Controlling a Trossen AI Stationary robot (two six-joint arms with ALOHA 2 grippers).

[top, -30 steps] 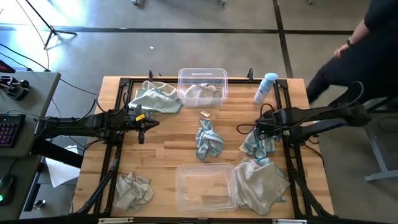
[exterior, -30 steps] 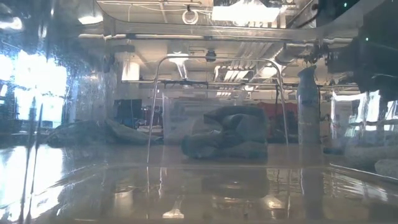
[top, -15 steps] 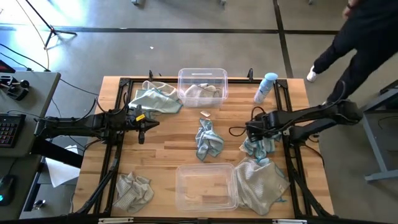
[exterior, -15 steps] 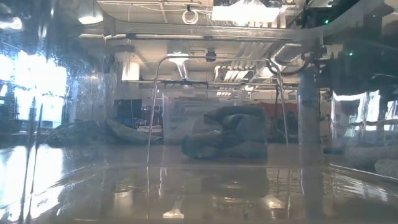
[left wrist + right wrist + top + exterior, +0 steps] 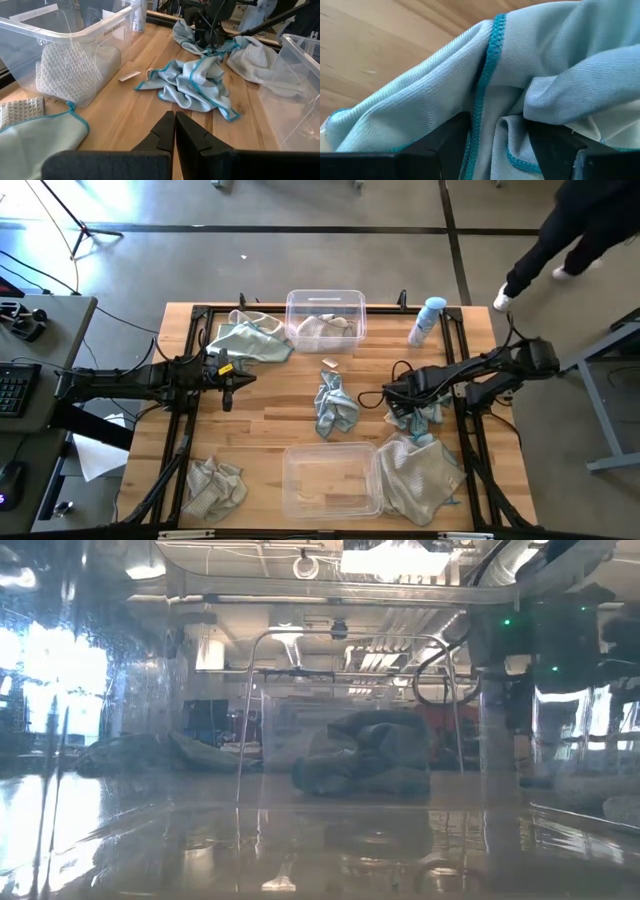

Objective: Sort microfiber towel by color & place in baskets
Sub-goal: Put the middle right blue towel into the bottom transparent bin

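My right gripper (image 5: pixel 392 396) stands open at the left end of a crumpled teal towel (image 5: pixel 416 413) on the table's right side; in its wrist view its two fingers straddle a hemmed fold. My left gripper (image 5: pixel 228 390) waits shut at the left side, holding nothing. Another teal towel (image 5: pixel 335 402) lies crumpled at the centre. A teal towel and a beige one (image 5: pixel 250 338) lie at the far left, and a beige one (image 5: pixel 214 486) at the near left. A fourth beige towel (image 5: pixel 418 476) lies against the near basket (image 5: pixel 330 478). The far basket (image 5: pixel 326 302) holds beige towels. My right gripper (image 5: pixel 497 145) reaches into the teal towel from the table's right, slanting down. A fold with a teal hem (image 5: pixel 487 85) sits between the open fingers (image 5: pixel 447 142), and cloth lies against both. The towel rests slack on the table.
A blue-capped spray bottle (image 5: pixel 427 320) stands at the far right. A small tag (image 5: pixel 329 363) lies before the far basket. A black frame (image 5: pixel 190 430) runs along the table's sides. A person (image 5: pixel 570 230) walks on the floor beyond the far right corner.
My right gripper has moved toward the table's left, over the teal towel on the right side, to that towel's left end. The person beyond the far right corner has walked farther away.
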